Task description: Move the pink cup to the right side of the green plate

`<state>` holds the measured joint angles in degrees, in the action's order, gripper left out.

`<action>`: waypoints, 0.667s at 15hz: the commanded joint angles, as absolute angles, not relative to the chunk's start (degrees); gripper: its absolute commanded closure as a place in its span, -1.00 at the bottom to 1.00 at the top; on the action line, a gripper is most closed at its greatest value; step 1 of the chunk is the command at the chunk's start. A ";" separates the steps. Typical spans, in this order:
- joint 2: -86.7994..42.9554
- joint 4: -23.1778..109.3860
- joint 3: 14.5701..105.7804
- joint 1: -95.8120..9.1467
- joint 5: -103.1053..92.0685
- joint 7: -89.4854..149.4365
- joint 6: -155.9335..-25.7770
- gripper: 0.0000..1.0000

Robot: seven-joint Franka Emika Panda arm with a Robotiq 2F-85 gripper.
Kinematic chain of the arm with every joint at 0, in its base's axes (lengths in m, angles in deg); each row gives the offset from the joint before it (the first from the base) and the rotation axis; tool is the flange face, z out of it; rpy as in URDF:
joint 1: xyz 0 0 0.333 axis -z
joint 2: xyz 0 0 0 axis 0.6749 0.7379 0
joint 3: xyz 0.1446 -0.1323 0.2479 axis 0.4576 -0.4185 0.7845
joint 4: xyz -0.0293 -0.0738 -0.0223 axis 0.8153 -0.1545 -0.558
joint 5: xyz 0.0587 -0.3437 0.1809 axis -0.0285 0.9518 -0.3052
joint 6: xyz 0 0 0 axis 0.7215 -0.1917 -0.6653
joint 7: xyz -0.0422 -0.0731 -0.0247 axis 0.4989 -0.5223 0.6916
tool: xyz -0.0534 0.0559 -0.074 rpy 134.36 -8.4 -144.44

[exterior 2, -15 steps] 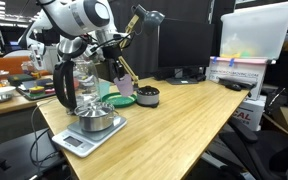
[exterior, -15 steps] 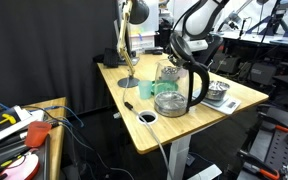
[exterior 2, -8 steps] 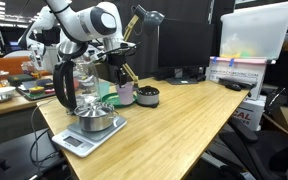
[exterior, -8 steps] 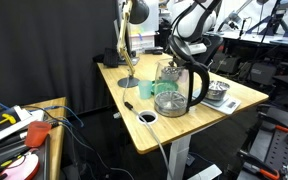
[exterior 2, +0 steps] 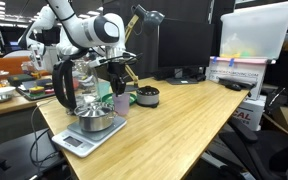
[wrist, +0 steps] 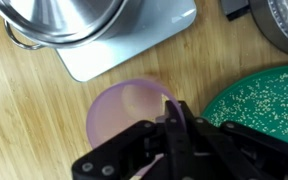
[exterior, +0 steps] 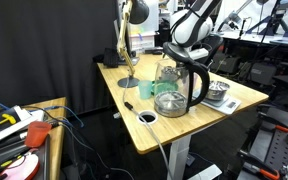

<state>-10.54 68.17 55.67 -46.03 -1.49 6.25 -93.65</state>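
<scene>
Over the last second I have swung the arm down and towards the near edge of the wooden worktop (exterior 2: 184, 120). In an exterior view the hand (exterior 2: 119, 90) hangs lower than it did. The small, pale pink cup (exterior 2: 121, 106) has come along with it, away from the dark round dish (exterior 2: 147, 96) and nearer the flat silver kitchen scale (exterior 2: 84, 140).

In the wrist view the hand (wrist: 174, 118) has its fingers (wrist: 180, 112) drawn nearly together, clamped on the right-hand rim of the pink cup (wrist: 119, 118). The cup is upright with its mouth open to the camera. It lies just below the scale (wrist: 134, 55), which carries the round polished steel bowl (wrist: 59, 18). The round speckled green plate (wrist: 259, 105) is just beside it on the right. I cannot tell whether the cup's base rests on the worktop or hangs clear of it.

The printed boxes (exterior 2: 234, 72) under the clear bin carry lettering, some of it large and red.
</scene>
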 commanded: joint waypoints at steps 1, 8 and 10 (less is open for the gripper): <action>-10.06 66.74 56.74 -45.17 -4.17 9.01 -91.87 0.96; -10.40 67.87 55.32 -46.21 -2.49 7.38 -93.37 0.39; -10.40 67.87 55.32 -46.21 -2.49 7.38 -93.37 0.39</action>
<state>-10.44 67.95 55.51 -46.03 -2.34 7.25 -93.45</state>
